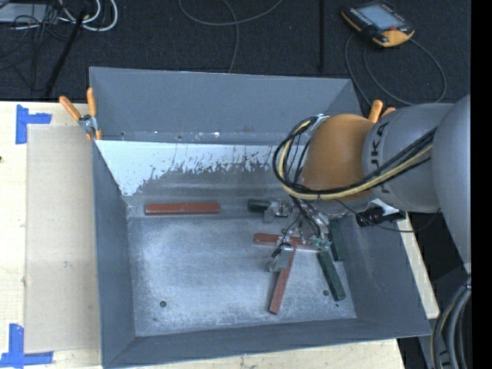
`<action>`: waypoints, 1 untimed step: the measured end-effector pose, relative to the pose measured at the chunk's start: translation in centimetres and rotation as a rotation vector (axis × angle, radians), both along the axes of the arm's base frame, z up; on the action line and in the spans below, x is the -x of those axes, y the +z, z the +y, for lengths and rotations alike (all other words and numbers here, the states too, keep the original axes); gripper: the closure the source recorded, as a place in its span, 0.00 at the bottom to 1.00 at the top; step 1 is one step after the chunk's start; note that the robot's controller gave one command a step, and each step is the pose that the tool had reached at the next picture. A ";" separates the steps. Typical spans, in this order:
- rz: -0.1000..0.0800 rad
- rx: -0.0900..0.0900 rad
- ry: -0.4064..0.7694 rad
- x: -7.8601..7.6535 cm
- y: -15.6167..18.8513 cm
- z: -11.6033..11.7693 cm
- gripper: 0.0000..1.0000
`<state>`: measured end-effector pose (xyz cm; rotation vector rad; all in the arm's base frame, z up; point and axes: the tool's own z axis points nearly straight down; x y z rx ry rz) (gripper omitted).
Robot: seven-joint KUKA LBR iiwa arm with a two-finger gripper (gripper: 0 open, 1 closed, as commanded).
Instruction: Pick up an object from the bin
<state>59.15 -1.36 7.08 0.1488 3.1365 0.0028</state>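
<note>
My gripper (290, 239) hangs low in the right half of the bin, under the orange wrist cover. Directly below it a long red-brown stick (280, 287) slants toward the front of the bin, its upper end hidden under the gripper. A short red-brown piece (267, 239) lies just left of the gripper, touching or nearly touching it. A dark green stick (333, 277) runs from the gripper's right side toward the front right. A small dark piece (258, 204) lies a little behind the gripper, near the back wall.
A flat red-brown bar (182, 207) lies along the foot of the back wall at the left. The arm and its cables cover the bin's right rear corner.
</note>
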 end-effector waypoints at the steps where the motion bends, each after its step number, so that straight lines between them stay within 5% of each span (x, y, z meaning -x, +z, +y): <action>1: 0.004 0.001 -0.083 2.7 0.3 -3.6 0.00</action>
